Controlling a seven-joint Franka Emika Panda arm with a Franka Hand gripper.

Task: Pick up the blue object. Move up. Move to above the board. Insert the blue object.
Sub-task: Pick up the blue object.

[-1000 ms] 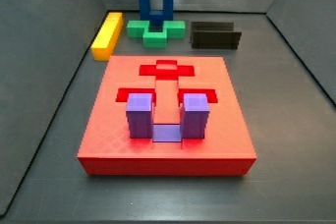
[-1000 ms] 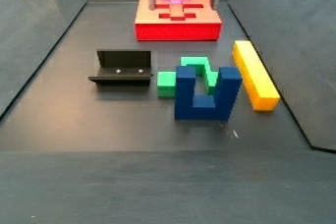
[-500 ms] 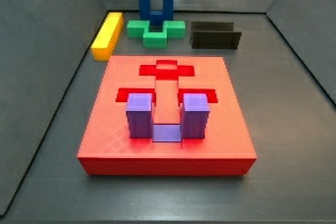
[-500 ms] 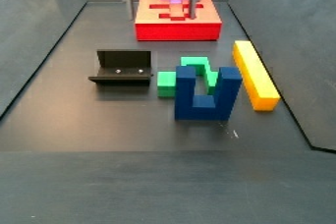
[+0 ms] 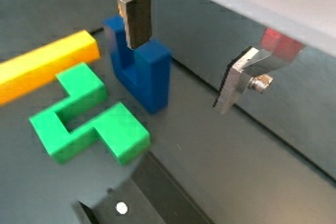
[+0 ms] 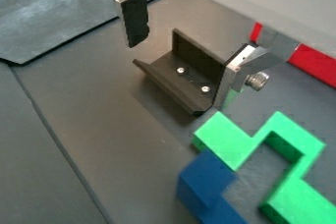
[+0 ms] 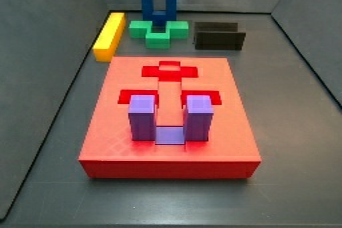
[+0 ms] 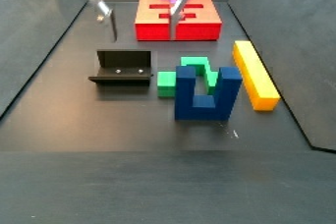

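The blue object (image 8: 206, 92) is a dark blue U-shaped block standing on the floor beside a green block, prongs up. It also shows in a side view (image 7: 158, 5) and in both wrist views (image 5: 141, 66) (image 6: 210, 189). The board (image 7: 167, 102) is a large red slab; in a side view (image 8: 197, 27) it lies behind the gripper. My gripper (image 8: 138, 12) hangs open and empty above the floor between the fixture and the blue object. In a wrist view (image 5: 188, 49) one finger (image 5: 136, 17) sits just over the blue object. The jaws are wide apart.
A purple U-shaped block (image 7: 167, 117) stands in the board's near cutout. A green block (image 8: 188, 74) lies close to the blue object. A yellow bar (image 8: 254, 73) lies beside them. The fixture (image 8: 125, 68) stands on the floor and shows under the gripper (image 6: 187, 46) in a wrist view (image 6: 191, 71).
The gripper has come away from over the board, toward the fixture and the blue object, and now shows larger and lower. It stays open. The blocks have not moved.
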